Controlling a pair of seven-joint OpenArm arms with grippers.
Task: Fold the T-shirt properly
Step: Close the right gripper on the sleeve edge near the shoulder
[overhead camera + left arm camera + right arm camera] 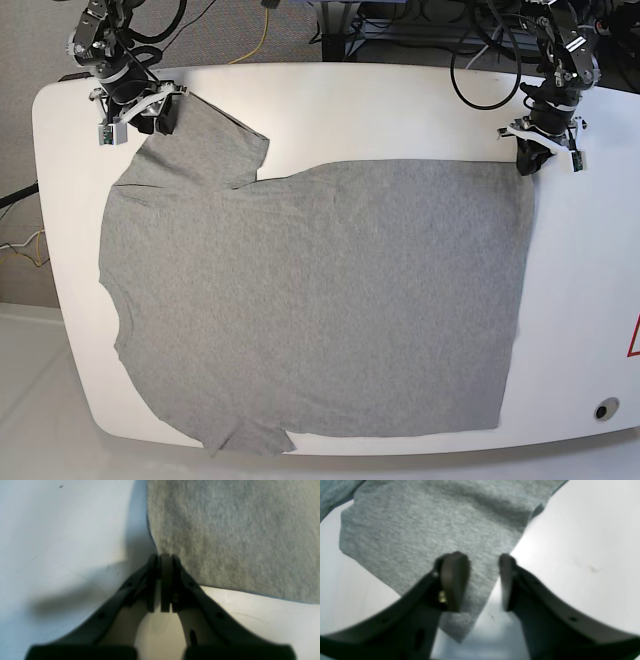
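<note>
The shirt (310, 300) lies flat on the table (330, 110). The left claw (165, 560) is clenched at a hem corner; whether it pinches cloth is unclear. The right claw (483, 580) gapes astride the sleeve (427, 537) corner. Risk: closing too high misses the fabric.

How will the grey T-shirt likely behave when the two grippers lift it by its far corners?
The T-shirt will probably drape and sag between grips: it is thin knit lying flat with soft wrinkles. It looks light, so lifting should be easy. Its far sleeve is already folded over, so loose parts may flop. The right gripper straddles the sleeve tip; the left gripper pinches a corner.
</note>
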